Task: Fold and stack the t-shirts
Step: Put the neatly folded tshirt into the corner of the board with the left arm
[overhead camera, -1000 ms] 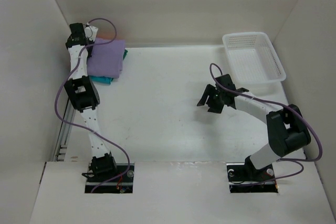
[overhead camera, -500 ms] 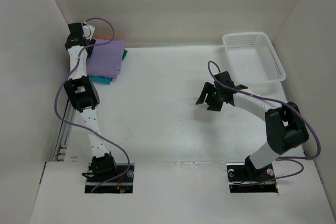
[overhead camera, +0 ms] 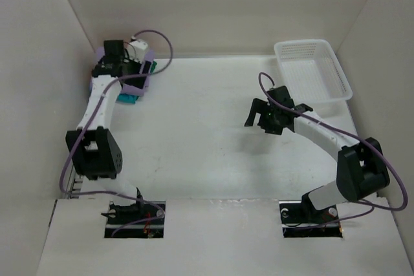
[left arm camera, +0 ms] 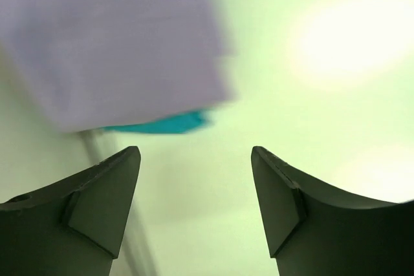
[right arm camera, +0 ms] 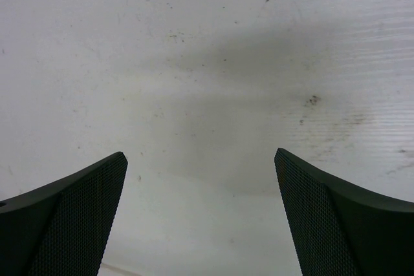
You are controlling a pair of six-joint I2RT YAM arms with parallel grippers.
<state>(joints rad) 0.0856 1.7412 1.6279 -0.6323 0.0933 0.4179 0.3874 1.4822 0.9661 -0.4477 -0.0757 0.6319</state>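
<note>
The table [overhead camera: 207, 127] bears a lavender shirt [left arm camera: 116, 37], seemingly beyond left fingers [left arm camera: 103, 205].

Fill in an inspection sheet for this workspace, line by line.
Surface: white table, faint scuffs.
Job's things: folded stack at the far left; lavender shirt on top, teal shirt beneath; others mostly hidden.
Clutter: white basket, far right.
Grippers: left gripper open above the stack, fingers holding nothing; right gripper open over bare table.
Cables: purple cables along both arms.
Surroundings: white walls.
</note>
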